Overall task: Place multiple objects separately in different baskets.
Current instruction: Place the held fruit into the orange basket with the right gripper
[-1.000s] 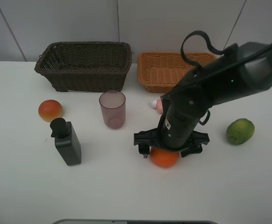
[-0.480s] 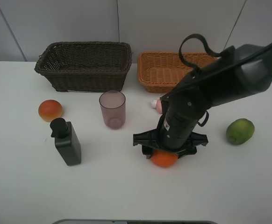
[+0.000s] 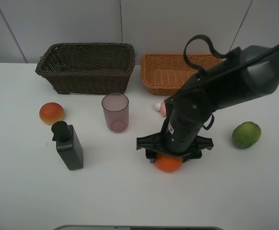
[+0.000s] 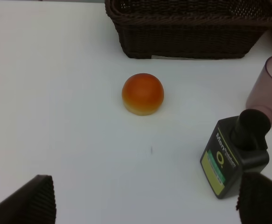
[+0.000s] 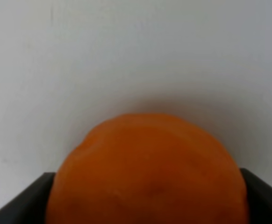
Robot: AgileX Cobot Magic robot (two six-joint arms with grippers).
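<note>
Step in hand: grasp of tangerine [image 3: 168, 163], mid-bench toward the front edge. Jaws of right gripper [image 3: 170, 157] part-closed, pinching it on both sides. Jaws of left gripper [image 4: 146, 199] spread wide, empty. Next, by judgement: lift clear, carry to orange-tan basket [image 3: 158, 85] at back edge.

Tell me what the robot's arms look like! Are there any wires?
The right arm is thick, rounded and black-grey. A black cable loops above it, and a small white label sits near the right tool, which has a wide black crossbar. The left tool has dark, ribbed fingers.
</note>
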